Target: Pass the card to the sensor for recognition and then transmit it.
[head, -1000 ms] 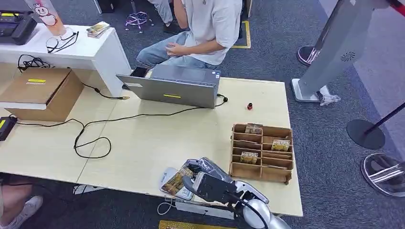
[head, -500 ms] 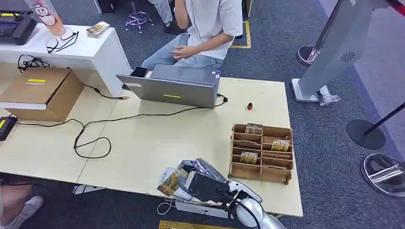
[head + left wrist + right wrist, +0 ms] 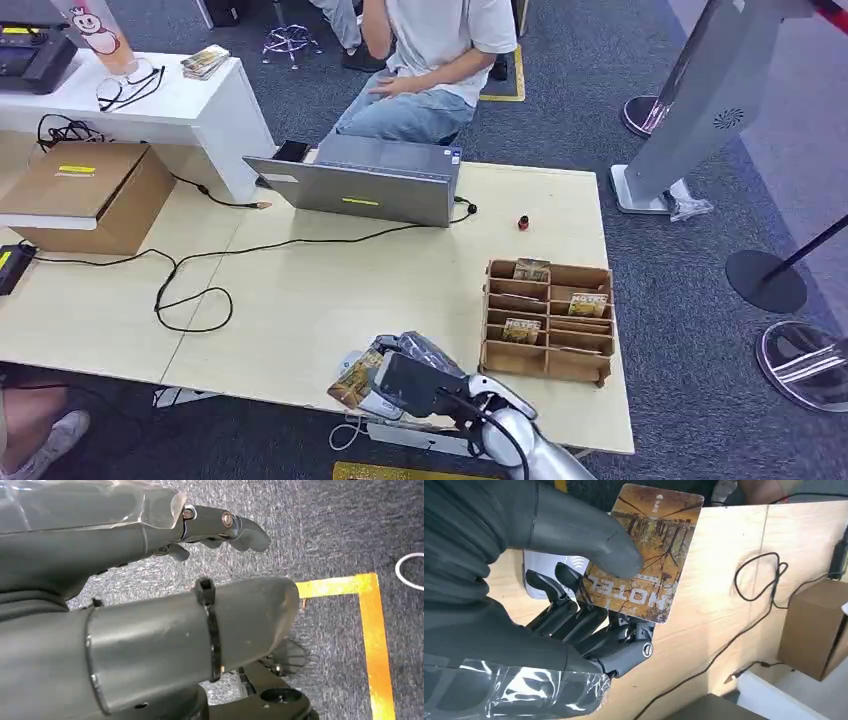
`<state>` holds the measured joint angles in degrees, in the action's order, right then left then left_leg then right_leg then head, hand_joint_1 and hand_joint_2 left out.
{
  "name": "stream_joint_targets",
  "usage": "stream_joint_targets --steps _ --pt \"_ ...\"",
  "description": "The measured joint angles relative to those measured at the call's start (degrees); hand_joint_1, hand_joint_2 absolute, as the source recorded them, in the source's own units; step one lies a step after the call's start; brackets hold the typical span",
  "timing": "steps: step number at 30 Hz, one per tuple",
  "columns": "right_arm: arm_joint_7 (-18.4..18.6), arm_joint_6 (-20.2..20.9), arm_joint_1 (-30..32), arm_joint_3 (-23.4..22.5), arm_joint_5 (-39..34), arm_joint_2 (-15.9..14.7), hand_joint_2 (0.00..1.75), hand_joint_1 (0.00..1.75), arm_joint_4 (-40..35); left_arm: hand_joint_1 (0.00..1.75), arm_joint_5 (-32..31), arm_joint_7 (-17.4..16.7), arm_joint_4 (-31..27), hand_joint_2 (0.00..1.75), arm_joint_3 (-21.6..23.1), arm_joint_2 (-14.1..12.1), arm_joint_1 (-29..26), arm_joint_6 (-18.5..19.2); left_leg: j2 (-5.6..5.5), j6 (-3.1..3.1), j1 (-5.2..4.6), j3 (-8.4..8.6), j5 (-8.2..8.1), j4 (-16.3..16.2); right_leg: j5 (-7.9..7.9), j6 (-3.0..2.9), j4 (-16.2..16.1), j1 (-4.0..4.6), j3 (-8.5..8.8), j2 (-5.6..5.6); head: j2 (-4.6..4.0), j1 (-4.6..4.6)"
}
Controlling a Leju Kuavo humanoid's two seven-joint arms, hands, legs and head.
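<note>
Down near the front edge of the wooden table [image 3: 300, 300], the right hand [image 3: 405, 380] pinches the card [image 3: 646, 555] between its thumb and fingers (the word HOTEL reads across its autumn-forest print), holding it just above the white sensor [image 3: 544, 575] that lies flat on the tabletop. Meanwhile the left hand [image 3: 150, 605] hangs over grey carpet with a yellow tape line [image 3: 370, 630], its fingers apart and holding nothing.
</note>
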<state>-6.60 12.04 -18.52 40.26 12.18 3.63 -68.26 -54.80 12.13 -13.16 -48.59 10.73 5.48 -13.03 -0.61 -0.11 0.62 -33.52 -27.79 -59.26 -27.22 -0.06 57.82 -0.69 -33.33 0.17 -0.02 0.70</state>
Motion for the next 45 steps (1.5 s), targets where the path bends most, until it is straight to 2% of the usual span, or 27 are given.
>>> stream_joint_targets --steps 15,32,45 --pt "0.6 -1.9 -1.5 0.8 1.0 0.6 1.75 1.75 6.2 0.00 0.0 -0.2 0.0 0.00 0.2 -0.2 0.0 0.2 0.00 0.00 0.00 0.00 0.00 0.0 0.00 0.00 0.0 0.00 0.00 0.00 0.00 0.00" --pt "2.1 -3.3 -1.8 0.8 2.4 0.9 1.75 1.75 7.5 0.00 -0.6 -0.6 0.0 0.00 1.3 -0.3 0.1 0.5 0.00 0.00 0.00 0.00 0.00 0.0 0.00 0.00 0.0 0.00 0.00 0.00 0.00 0.00" --pt "6.4 -7.8 -1.9 0.8 10.7 1.4 1.75 1.75 8.8 0.00 -0.5 -1.3 0.0 0.00 2.0 -0.3 0.4 0.8 0.00 0.00 0.00 0.01 0.00 0.0 0.00 0.00 0.0 0.00 0.00 0.00 0.00 0.00"
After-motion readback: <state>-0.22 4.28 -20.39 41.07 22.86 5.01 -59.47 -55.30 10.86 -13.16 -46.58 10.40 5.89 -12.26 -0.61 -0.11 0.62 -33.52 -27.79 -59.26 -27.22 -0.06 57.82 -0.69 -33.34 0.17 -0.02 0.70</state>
